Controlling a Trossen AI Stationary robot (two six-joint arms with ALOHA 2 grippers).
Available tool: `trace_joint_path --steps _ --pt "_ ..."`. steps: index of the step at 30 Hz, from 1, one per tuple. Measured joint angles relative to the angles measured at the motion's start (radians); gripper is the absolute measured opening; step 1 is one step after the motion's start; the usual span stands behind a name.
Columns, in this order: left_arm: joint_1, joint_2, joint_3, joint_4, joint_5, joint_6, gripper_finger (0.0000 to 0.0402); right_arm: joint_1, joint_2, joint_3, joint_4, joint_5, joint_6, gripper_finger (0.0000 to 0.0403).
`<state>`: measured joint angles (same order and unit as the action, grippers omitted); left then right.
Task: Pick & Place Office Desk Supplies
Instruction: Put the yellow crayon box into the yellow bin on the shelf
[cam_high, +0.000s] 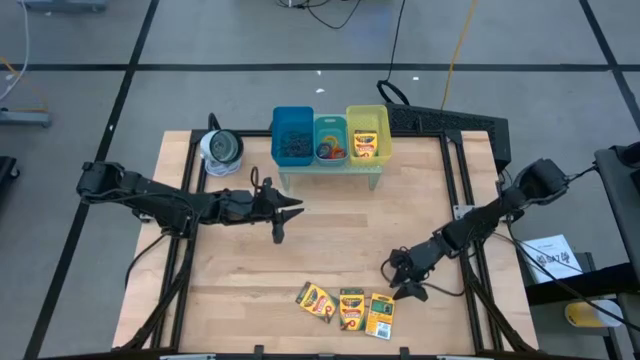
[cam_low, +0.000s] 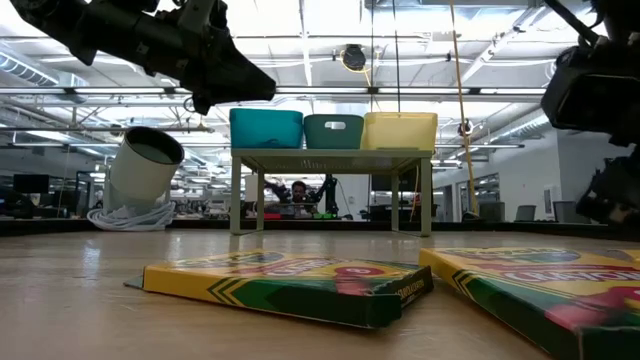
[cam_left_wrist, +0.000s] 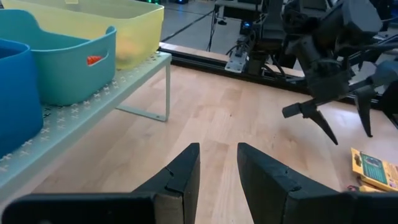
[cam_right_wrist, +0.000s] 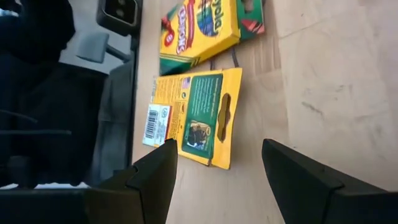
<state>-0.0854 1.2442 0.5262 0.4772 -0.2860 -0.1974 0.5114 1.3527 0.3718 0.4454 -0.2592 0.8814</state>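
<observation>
Three flat yellow-and-green crayon boxes lie side by side near the table's near edge. A fourth stands in the yellow bin. Coloured ring bands sit in the teal bin. My right gripper is open, just right of the rightmost box, which lies back side up ahead of its spread fingers. My left gripper hangs open over bare wood at mid-table, in front of the bin shelf. The left wrist view also shows the right gripper farther off.
Blue, teal and yellow bins stand on a small raised shelf at the far edge. A silvery-white roll lies to their left. Bare wood spreads between the shelf and the boxes. A black frame rail runs along the right side.
</observation>
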Motion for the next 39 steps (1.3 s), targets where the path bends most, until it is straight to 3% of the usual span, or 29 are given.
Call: trace_joint_path --steps 9,14,39 --pt "0.000 0.000 0.000 0.003 0.005 -0.002 0.0118 0.001 0.122 0.024 0.019 -0.010 0.047 0.0224" --pt "0.000 0.000 0.000 -0.001 0.006 -0.016 0.0118 0.007 0.160 0.025 0.116 -0.085 0.080 0.0224" --pt "0.000 0.000 -0.001 -0.001 0.007 -0.016 0.0118 0.061 0.183 0.041 0.148 -0.024 0.093 0.0214"
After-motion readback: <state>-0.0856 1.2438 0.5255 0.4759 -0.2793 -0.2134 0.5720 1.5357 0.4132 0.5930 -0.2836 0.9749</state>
